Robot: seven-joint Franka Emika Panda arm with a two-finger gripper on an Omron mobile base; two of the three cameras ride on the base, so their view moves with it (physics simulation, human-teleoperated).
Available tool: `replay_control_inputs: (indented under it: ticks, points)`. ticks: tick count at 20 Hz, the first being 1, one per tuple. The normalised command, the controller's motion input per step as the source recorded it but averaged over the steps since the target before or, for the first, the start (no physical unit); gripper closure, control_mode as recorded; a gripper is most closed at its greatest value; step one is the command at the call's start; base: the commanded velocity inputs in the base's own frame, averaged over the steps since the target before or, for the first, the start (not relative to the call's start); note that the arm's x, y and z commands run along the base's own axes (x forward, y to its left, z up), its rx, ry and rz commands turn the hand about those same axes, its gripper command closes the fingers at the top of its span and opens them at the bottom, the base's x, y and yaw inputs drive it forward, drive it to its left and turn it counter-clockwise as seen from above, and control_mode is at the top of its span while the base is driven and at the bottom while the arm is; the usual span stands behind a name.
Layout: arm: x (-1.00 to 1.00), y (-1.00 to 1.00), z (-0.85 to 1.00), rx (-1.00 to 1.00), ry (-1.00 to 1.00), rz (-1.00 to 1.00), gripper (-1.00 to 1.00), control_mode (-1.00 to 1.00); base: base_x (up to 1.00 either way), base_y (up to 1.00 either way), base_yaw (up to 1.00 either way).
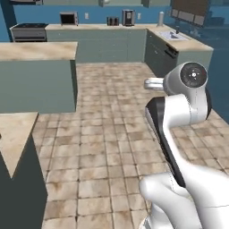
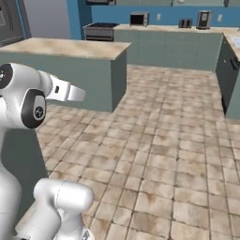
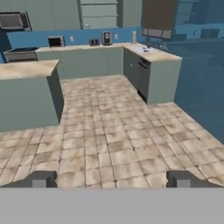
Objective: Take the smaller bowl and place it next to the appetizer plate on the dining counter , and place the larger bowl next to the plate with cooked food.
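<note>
It is a home kitchen. A run of grey-green cabinets (image 3: 87,61) with beige marble tops lines a blue back wall, carrying a microwave (image 1: 68,18), a toaster (image 1: 112,21) and a coffee machine (image 1: 128,17). A stove (image 1: 28,31) stands at the left end, a sink (image 1: 173,35) in the right-hand counter, an island (image 2: 70,70) on the tan tiled floor (image 2: 164,140).

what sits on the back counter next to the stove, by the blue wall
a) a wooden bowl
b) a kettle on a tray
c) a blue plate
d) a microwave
d: a dark microwave stands on the back counter just to the right of the stove in the left base view, and the hand view shows it there too.
</note>
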Motion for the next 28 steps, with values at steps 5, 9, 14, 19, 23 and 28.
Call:
replay_control_inputs:
  ticks: [5, 9, 14, 19, 23, 28]
  points:
    - [0.00, 0.00, 0.00, 0.00, 0.00, 0.00, -1.00, 1.00, 1.00, -0.80, 0.19]
    - [0.00, 0.00, 0.00, 0.00, 0.00, 0.00, -1.00, 1.00, 1.00, -0.87, 0.10]
    - [0.00, 0.00, 0.00, 0.00, 0.00, 0.00, -1.00, 1.00, 1.00, -0.74, 0.03]
    - [0.00, 0.00, 0.00, 0.00, 0.00, 0.00, -1.00, 1.00, 1.00, -0.63, 0.02]
    - [0.00, 0.00, 0.00, 0.00, 0.00, 0.00, -1.00, 1.00, 1.00, -0.51, 0.03]
    - [0.00, 0.00, 0.00, 0.00, 0.00, 0.00, -1.00, 1.00, 1.00, -0.46, 0.02]
